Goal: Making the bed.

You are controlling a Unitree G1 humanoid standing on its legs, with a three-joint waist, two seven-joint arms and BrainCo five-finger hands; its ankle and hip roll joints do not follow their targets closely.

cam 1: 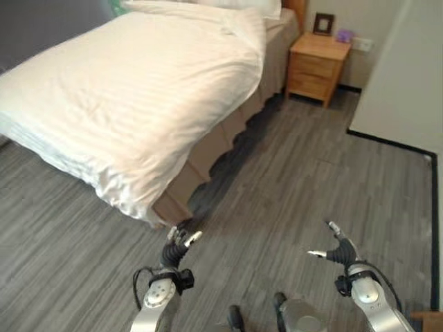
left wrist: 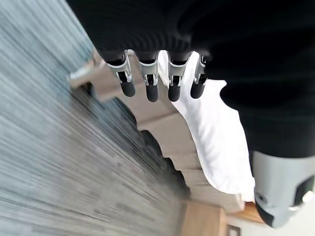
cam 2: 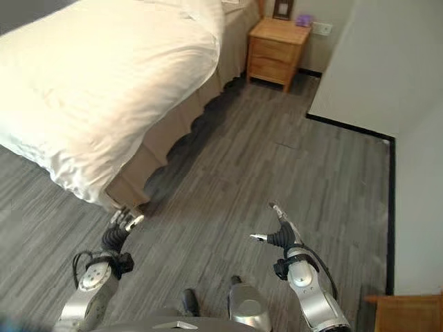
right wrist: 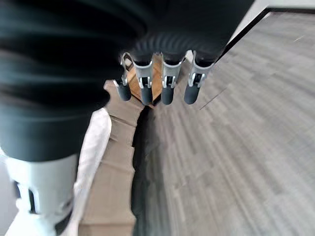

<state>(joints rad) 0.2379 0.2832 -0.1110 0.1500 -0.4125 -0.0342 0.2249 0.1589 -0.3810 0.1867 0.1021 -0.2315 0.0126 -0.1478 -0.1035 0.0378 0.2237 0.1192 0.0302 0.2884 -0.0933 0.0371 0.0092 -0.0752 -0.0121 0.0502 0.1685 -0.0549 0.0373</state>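
A wide stretch of grey wood-plank floor (cam 1: 297, 187) lies open between the bed (cam 1: 138, 90) and the pale wall (cam 1: 401, 76), whose foot is marked by a black baseboard (cam 1: 391, 142) running along the right and turning a corner. The bed takes up the upper left of the head views, its near corner jutting toward the robot, and its long side runs back to a wooden nightstand (cam 1: 317, 63) standing against the far wall, just beside the head of the bed. A white duvet (cam 1: 124, 83) with faint stripes covers the mattress, lying mostly smooth on top with soft wrinkles; its edge hangs down over the side and bunches in loose folds at the near corner. Below it a tan bed skirt (cam 1: 208, 155) shows in pleated panels down to the floor, with a dark shadow along its base. A white pillow (cam 1: 242, 7) lies at the head end. On the nightstand stand a small dark picture frame (cam 1: 323, 23) and a small purple object (cam 1: 344, 34); its 2 drawers are closed. The left hand (cam 1: 181, 238) hovers well above the floor just short of the bed's near corner, its fingers (left wrist: 150, 83) straight and holding nothing. The right hand (cam 1: 337, 247) hangs over open floor well apart from the bed, fingers (right wrist: 167, 86) loosely extended and thumb spread, also empty.
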